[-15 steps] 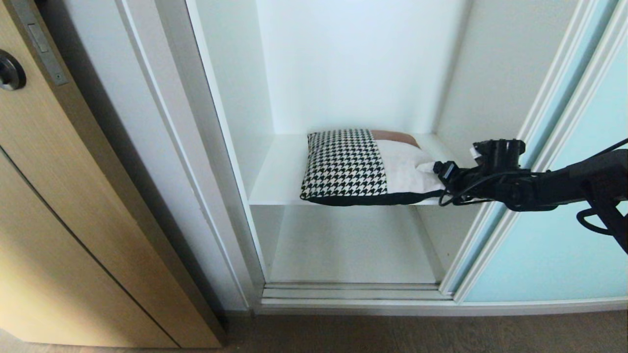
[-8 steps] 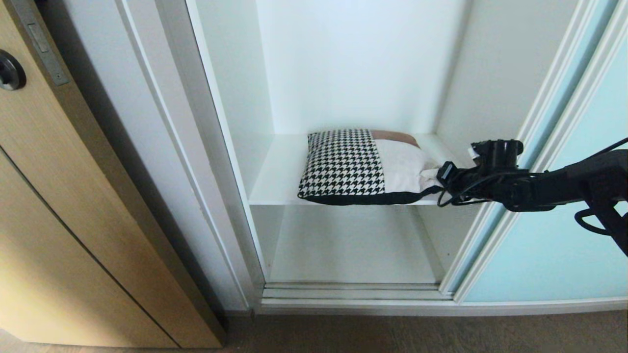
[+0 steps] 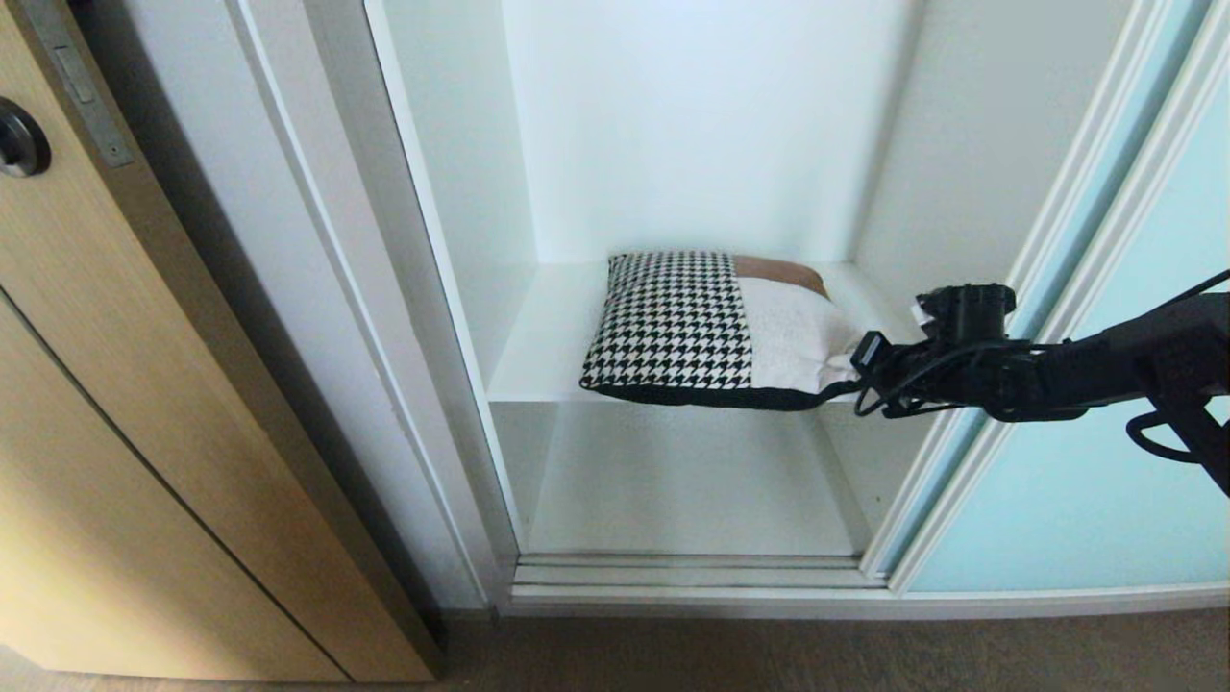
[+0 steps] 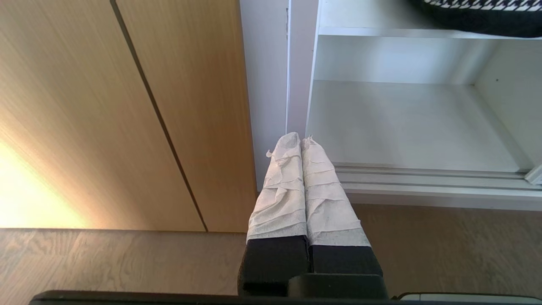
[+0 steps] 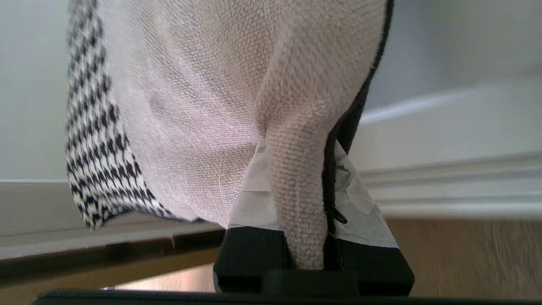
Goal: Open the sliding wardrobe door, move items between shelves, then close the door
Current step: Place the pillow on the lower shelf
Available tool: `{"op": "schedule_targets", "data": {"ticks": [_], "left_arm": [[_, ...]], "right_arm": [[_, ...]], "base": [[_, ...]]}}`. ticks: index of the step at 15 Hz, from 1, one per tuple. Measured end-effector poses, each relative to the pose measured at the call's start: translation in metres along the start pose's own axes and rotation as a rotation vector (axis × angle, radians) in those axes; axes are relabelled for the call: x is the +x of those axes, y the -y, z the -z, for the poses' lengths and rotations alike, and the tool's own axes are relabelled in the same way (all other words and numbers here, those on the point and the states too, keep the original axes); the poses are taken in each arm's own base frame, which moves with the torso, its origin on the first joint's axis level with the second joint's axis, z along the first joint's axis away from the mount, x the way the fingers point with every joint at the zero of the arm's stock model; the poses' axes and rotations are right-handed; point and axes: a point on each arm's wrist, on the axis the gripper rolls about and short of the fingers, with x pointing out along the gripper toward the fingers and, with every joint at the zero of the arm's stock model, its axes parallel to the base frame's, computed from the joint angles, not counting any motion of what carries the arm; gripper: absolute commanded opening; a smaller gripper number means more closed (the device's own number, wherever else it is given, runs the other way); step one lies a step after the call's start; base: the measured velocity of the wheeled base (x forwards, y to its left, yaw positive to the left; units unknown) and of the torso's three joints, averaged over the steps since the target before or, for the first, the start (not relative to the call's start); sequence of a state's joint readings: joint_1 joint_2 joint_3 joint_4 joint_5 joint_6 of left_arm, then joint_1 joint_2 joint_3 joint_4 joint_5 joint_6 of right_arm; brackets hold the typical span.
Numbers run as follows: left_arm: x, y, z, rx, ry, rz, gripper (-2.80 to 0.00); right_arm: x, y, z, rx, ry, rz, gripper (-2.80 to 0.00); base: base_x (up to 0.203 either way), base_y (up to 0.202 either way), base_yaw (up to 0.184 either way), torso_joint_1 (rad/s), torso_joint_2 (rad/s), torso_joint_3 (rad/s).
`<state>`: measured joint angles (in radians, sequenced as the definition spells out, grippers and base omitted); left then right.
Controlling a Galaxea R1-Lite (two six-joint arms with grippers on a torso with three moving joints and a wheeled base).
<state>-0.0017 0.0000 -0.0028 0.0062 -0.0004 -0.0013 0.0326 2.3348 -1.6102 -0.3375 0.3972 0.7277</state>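
1. The right gripper (image 3: 858,370) is pinched tight on the cream corner of the cushion (image 3: 716,327); the right wrist view shows fabric bunched between its taped fingers (image 5: 358,207).
2. Landmark, the upper shelf (image 3: 543,356): the cushion lies on it, front edge overhanging the shelf lip, gripped corner towards the sliding wardrobe door (image 3: 1086,481).
3. Step, I judge: moving the item. Next calls for drawing it off the upper shelf and down to the lower shelf (image 3: 687,481).
4. The cushion lies flat, patchwork up, near square; its houndstooth end points away from the door.
5. The left gripper (image 4: 301,142) is closed on nothing, raised, outside the wardrobe.
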Motion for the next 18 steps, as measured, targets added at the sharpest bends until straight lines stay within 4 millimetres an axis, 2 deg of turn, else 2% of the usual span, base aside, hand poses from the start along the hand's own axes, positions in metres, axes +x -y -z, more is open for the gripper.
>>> {"op": "schedule_targets", "data": {"ticks": [7, 13, 14, 16, 18], "left_arm": [[0.0, 0.0, 0.0, 0.041, -0.004, 0.004, -2.8], [-0.001, 0.001, -0.001, 0.134, -0.006, 0.036, -2.8], [-0.002, 0.001, -0.004, 0.135, -0.01, 0.039, -2.8], [-0.012, 0.001, -0.031, 0.135, 0.032, 0.042, -2.8], [-0.018, 0.001, -0.056, 0.123, -0.001, 0.047, -2.8]], "right_arm": [[-0.012, -0.027, 0.012, -0.003, -0.016, 0.035, -2.8], [-0.012, -0.024, 0.012, 0.003, -0.031, 0.052, -2.8], [-0.013, -0.021, 0.012, 0.007, -0.032, 0.058, -2.8], [-0.015, -0.014, 0.012, 0.018, -0.034, 0.075, -2.8], [-0.016, -0.008, 0.014, 0.027, -0.042, 0.091, -2.8]], "base": [[0.0, 0.0, 0.0, 0.0, 0.0, 0.0], [0.0, 0.0, 0.0, 0.0, 0.0, 0.0], [0.0, 0.0, 0.0, 0.0, 0.0, 0.0], [0.0, 0.0, 0.0, 0.0, 0.0, 0.0], [0.0, 0.0, 0.0, 0.0, 0.0, 0.0]]}}
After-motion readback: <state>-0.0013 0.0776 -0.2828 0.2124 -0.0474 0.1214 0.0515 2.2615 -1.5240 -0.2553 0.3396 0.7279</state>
